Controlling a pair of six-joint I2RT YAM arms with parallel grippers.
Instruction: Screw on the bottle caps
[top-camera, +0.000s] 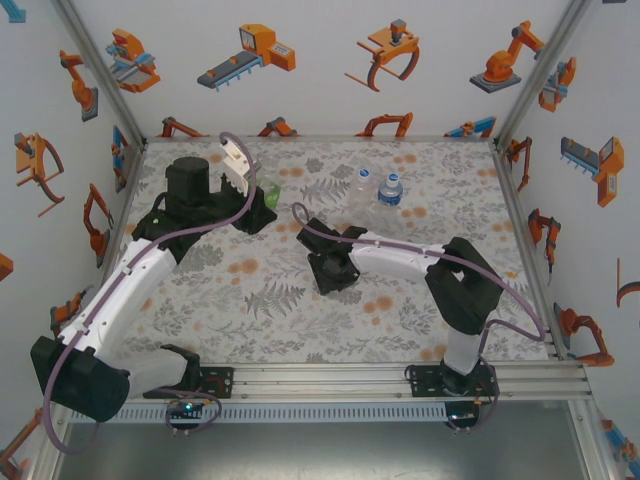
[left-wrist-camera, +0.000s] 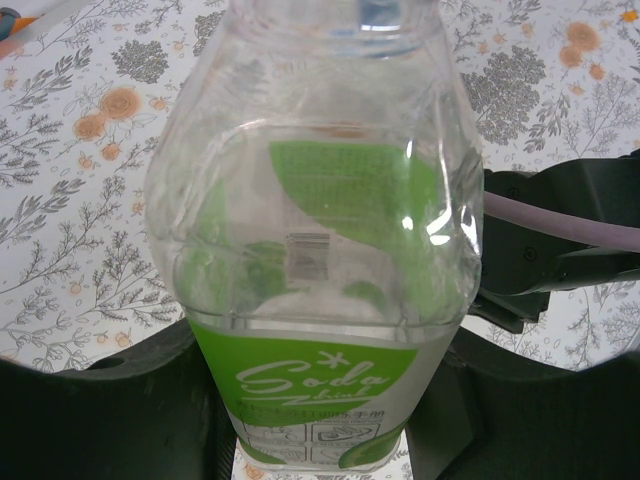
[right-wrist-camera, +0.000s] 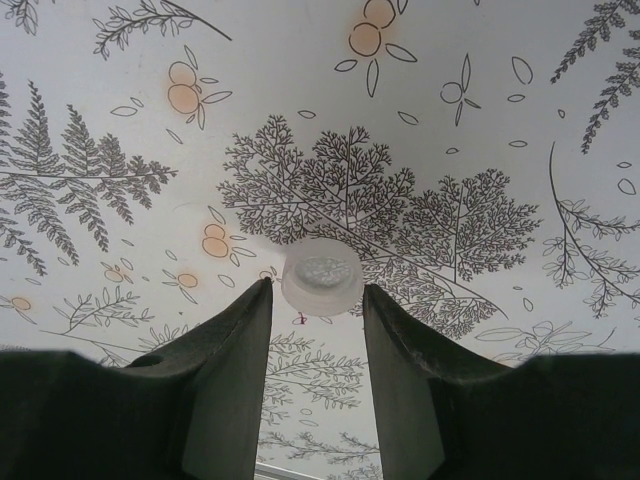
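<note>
Holding the green bottle (left-wrist-camera: 320, 250) by its label end, the left gripper (top-camera: 258, 198) serves as a clamp, we judge: a bottle must not turn while a cap is twisted onto it. Its jaws are closed tight on the bottle, with dark fingers (left-wrist-camera: 120, 410) on either side and the neck end pointing away from the wrist. This pair sits to the left of the middle of the surface (top-camera: 250, 300). Whether the neck is bare or capped we cannot tell.

The right gripper (top-camera: 332, 272) points down at the middle of the surface, well apart from the green bottle. From its wrist we see the jaws drawn in to a narrow gap, with a small white cap (right-wrist-camera: 322, 277) right between the tips and both fingers (right-wrist-camera: 230, 380) at its rim. We read that as getting ready to pinch the cap at the very tips so the open side is left free to meet a neck. Whether the cap is resting on the surface we cannot tell.

The clear bottle (top-camera: 362, 186) and the blue-labelled bottle (top-camera: 390, 188) stand upright side by side near the far edge, apart from both grippers. They are parked out of the way, in our judgement. The next move, as we see it, calls for closing the right gripper on the cap before any turn
</note>
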